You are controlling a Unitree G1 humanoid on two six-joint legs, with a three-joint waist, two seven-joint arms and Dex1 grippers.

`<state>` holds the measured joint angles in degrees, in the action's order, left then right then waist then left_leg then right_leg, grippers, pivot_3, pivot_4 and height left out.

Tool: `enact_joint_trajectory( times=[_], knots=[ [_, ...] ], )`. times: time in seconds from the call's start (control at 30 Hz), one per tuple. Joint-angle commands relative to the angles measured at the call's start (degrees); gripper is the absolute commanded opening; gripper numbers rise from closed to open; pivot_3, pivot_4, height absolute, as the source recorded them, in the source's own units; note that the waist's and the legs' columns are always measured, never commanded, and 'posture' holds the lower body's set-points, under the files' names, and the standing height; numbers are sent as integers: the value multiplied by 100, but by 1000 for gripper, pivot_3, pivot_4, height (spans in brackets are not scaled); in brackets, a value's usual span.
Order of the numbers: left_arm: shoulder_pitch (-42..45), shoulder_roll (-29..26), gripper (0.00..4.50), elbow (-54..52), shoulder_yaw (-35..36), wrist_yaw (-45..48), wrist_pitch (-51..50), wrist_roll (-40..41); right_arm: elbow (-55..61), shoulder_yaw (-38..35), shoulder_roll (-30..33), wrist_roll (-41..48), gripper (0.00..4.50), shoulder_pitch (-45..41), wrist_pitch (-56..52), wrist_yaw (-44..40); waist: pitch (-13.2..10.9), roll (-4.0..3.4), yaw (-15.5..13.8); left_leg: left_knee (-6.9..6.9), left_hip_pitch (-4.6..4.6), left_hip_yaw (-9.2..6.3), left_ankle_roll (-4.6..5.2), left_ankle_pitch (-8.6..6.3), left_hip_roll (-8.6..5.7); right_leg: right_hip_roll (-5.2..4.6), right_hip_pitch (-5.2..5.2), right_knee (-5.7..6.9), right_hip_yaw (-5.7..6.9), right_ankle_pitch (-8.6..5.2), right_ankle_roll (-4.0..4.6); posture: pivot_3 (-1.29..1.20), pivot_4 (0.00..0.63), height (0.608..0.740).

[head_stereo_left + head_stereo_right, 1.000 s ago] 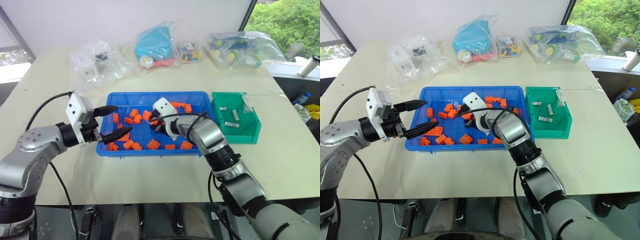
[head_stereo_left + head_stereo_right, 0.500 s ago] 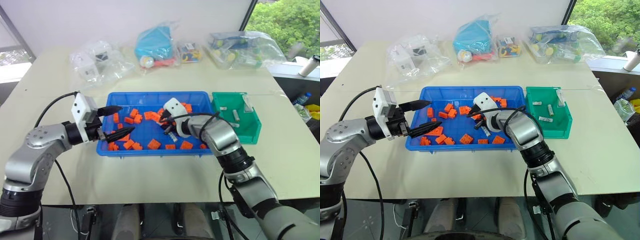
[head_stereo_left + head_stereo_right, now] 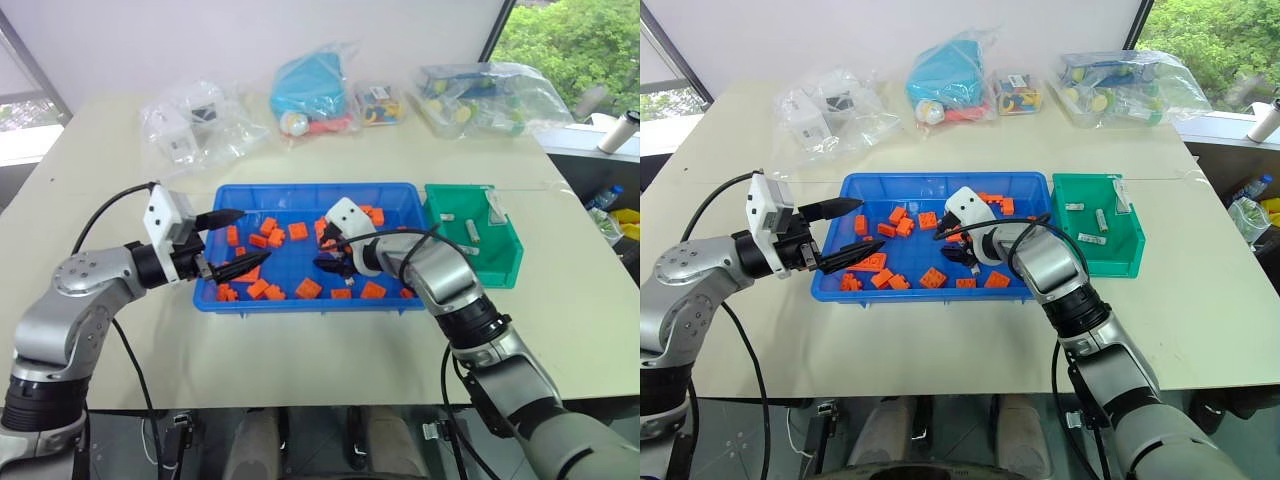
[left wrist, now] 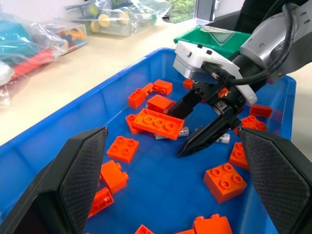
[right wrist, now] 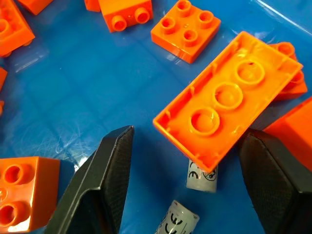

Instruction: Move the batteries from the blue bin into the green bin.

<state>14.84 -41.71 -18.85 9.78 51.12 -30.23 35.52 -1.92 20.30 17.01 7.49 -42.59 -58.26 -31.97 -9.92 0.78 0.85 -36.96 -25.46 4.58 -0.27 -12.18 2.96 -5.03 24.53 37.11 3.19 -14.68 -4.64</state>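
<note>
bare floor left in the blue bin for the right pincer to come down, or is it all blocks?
Blue bin: bare floor along the far wall and in the middle, left of the right pincer. Crowded by orange blocks at the near-left corner and near wall. At the pincer, a long block lies over a battery.

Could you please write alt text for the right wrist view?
Open right gripper jaws hang over the blue bin, two batteries lying between them, one partly under an upside-down orange block. More orange blocks lie around.
</note>
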Motion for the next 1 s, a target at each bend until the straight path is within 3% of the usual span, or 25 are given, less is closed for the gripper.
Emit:
enact_joint_trajectory(
  times=[0.03,0.13,0.3,0.57,0.7,0.83,1.0],
  knots=[
    [-9,-77,4500,-178,145,7,80,18,67,71,108,-71,3270,120,142,-62,0,0,-1,0,0,0,0,0,0,0,0,0,0,0,0,0,150,736],
    [-10,-88,4500,-174,158,5,76,25,188,114,198,-93,2475,224,164,-100,0,0,-5,0,0,0,0,0,0,0,-1,0,0,0,0,0,150,736],
    [56,-115,4500,-118,136,30,77,19,386,73,364,-78,132,343,142,-167,0,0,-3,0,1,-1,0,0,0,0,-1,0,0,-1,1,0,150,736],
    [241,-126,4500,49,41,152,103,-31,533,-289,412,88,65,197,-95,-171,0,1,-8,-1,1,0,0,0,0,0,-2,-1,0,-7,13,0,150,736],
    [261,-98,4500,45,-31,202,77,-34,838,-1291,460,640,65,-249,-746,-223,-5,-2,-9,-2,-1,0,0,0,0,0,-1,-1,0,0,1,0,150,736],
    [214,-130,4500,-64,-72,322,40,27,978,-2167,1431,764,65,-433,-1134,-258,-8,-6,-70,-2,-8,-1,0,0,-2,-2,2,-3,1,0,0,0,150,736],
    [229,-162,4500,-73,-205,519,41,14,1035,-2819,2743,765,65,-38,-1296,-337,-8,-4,-131,1,-10,5,4,-3,-5,-7,2,-21,1,-11,19,0,150,736]
  ],
)
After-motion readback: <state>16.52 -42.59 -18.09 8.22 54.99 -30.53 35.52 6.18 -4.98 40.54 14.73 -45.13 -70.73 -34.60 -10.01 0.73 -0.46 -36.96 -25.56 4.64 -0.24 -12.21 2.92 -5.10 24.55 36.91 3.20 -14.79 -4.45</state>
